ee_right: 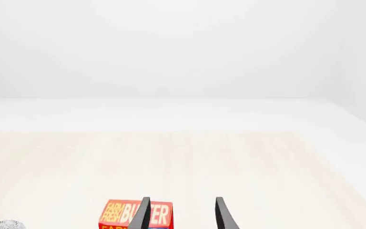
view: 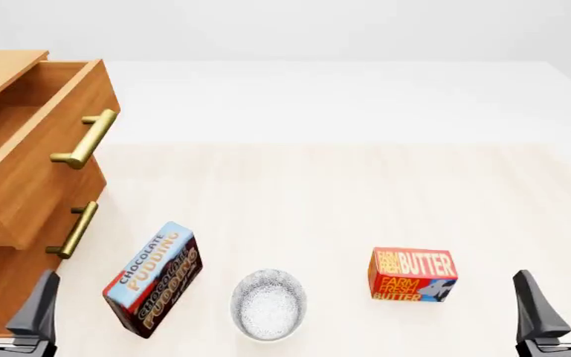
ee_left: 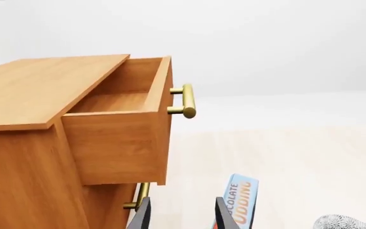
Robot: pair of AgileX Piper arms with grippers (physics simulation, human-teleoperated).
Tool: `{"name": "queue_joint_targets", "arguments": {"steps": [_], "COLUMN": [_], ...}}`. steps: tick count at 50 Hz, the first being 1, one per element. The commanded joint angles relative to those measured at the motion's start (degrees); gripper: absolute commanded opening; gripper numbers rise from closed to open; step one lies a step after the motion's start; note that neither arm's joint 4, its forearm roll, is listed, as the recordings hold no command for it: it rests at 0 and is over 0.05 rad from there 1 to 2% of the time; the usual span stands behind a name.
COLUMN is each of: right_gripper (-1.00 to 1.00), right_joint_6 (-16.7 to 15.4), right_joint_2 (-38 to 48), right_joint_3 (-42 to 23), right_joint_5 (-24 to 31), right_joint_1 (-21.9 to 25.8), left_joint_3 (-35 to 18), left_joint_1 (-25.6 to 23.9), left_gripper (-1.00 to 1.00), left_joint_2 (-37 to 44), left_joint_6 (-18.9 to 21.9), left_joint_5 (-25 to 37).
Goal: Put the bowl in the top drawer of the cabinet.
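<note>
I read "CHOCOLATE PUDDING" in orange and white letters on the blue-and-brown pudding box [view: 154, 279] lying near my left side. The red butter box [view: 413, 275] reads "FARM FRESH BUTTER" twice: once along its top, once on its front face.

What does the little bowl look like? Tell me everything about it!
The bowl is small, round and white, with fine blue-grey speckles inside and out, and it looks like ceramic. It stands upright on the table, open side up and empty. It sits near the front edge, between the pudding box and the butter box, touching neither. No gripper is holding it.
</note>
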Motion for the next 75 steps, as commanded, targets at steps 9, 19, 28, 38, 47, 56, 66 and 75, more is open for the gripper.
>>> {"name": "queue_joint_targets", "arguments": {"steps": [9,19,28,38,47,56,66,75], "right_gripper": [1.00,1.00,1.00,1.00,1.00,1.00,1.00,1.00], "right_joint_6": [0.01,0.02,0.00,0.00,0.01,0.00,0.01,0.00], "right_joint_2": [0.00,0.01,0.01,0.01,0.01,0.01,0.01,0.01], "right_joint_3": [0.05,0.05,0.05,0.05,0.05,0.05,0.05,0.05], "right_joint_5": [-0.07,-0.06,-0.06,-0.06,-0.06,-0.06,-0.06,-0.06], "right_joint_1": [-0.01,0.00,0.01,0.00,0.01,0.01,0.01,0.00], "left_joint_3": [-3.85,-9.26,-13.37,-19.75,-23.82,-29.22,-33.21,-36.99], "left_joint_1": [-0.90,-0.96,-1.22,-3.98,-5.42,-7.89,-8.47,-7.84], "left_gripper": [1.00,1.00,1.00,1.00,1.00,1.00,1.00,1.00], "left_joint_2": [-0.52,-0.57,-0.58,-0.58,-0.58,-0.57,-0.50,2.13], "left_joint_6": [-0.25,0.11,0.59,2.57,5.35,9.90,11.99,12.99], "left_joint_5": [2.14,4.59,6.22,11.01,15.19,19.63,23.12,24.26]}}
